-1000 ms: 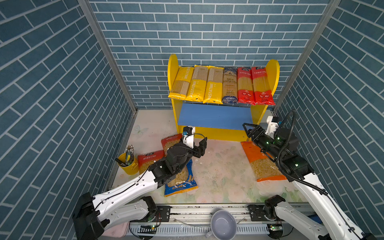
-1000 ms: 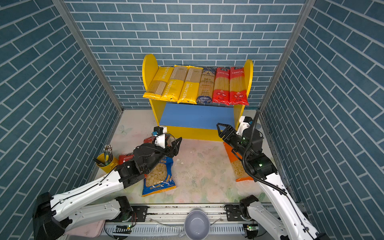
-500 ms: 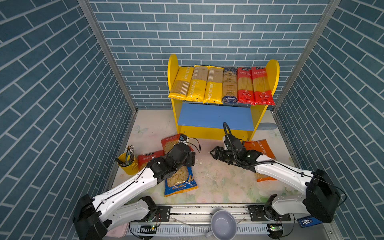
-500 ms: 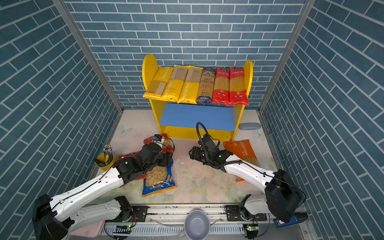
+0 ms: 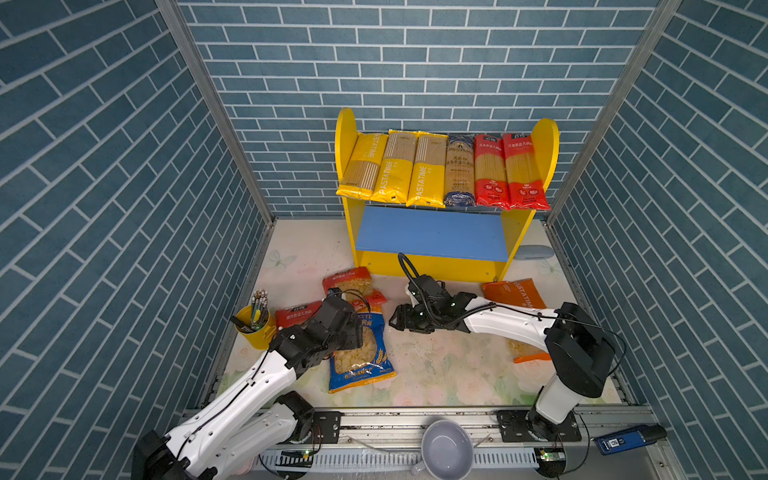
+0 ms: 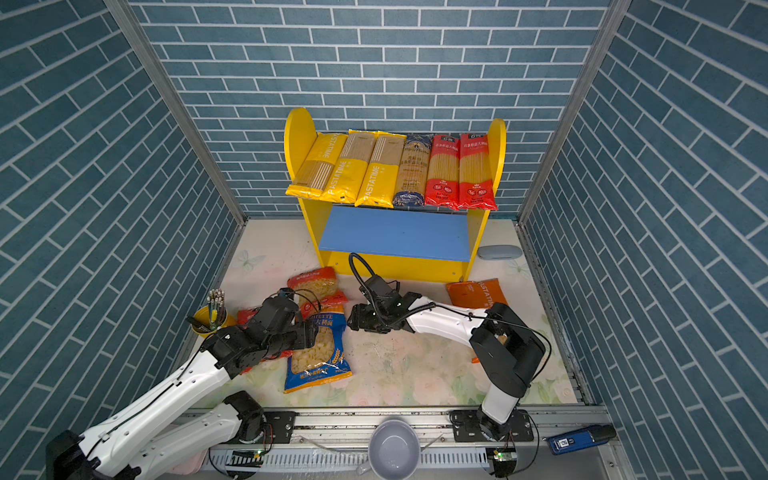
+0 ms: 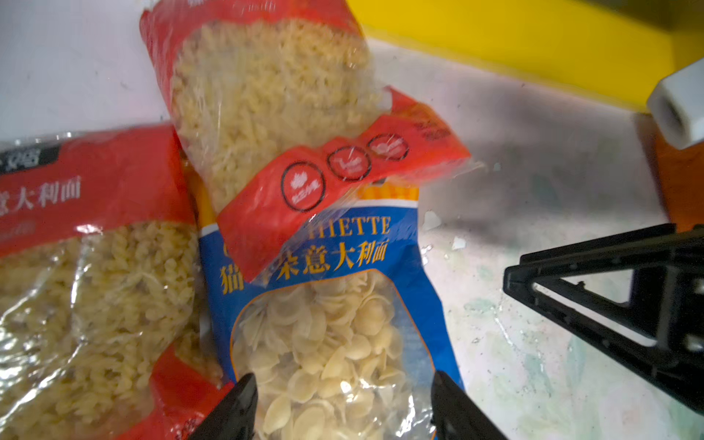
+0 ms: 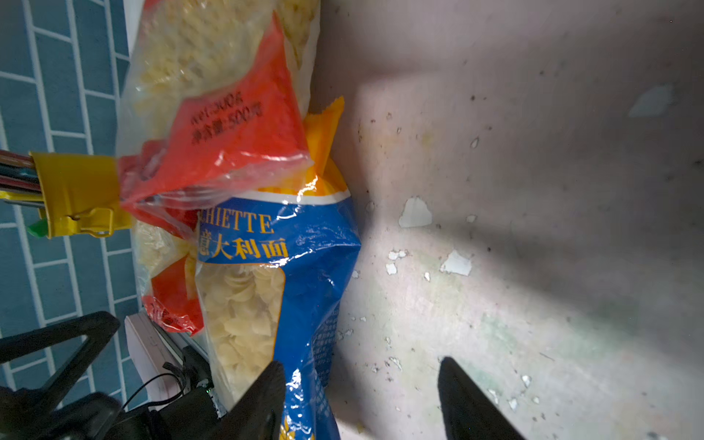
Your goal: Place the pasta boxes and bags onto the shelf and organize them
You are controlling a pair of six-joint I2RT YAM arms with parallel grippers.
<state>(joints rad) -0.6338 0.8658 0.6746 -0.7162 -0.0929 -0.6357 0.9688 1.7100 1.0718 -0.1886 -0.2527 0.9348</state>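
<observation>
Left jaws apart over blue pasta bag [image 7: 335, 304], right jaws apart at its edge

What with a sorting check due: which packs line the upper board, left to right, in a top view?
Left yellow pack → middle yellow pack → right yellow pack → blue pack → left red pack → right red pack

Yellow pencil cup [image 5: 254, 328] stands near the brick-pattern wall [image 5: 104, 208]. Grey bowl [image 5: 448, 446] sits at the front rail [image 5: 374, 419]; blue handheld device [image 5: 627, 438] lies further along it. Grey oval case [image 5: 536, 252] lies on the floral mat [image 5: 436, 365].
</observation>
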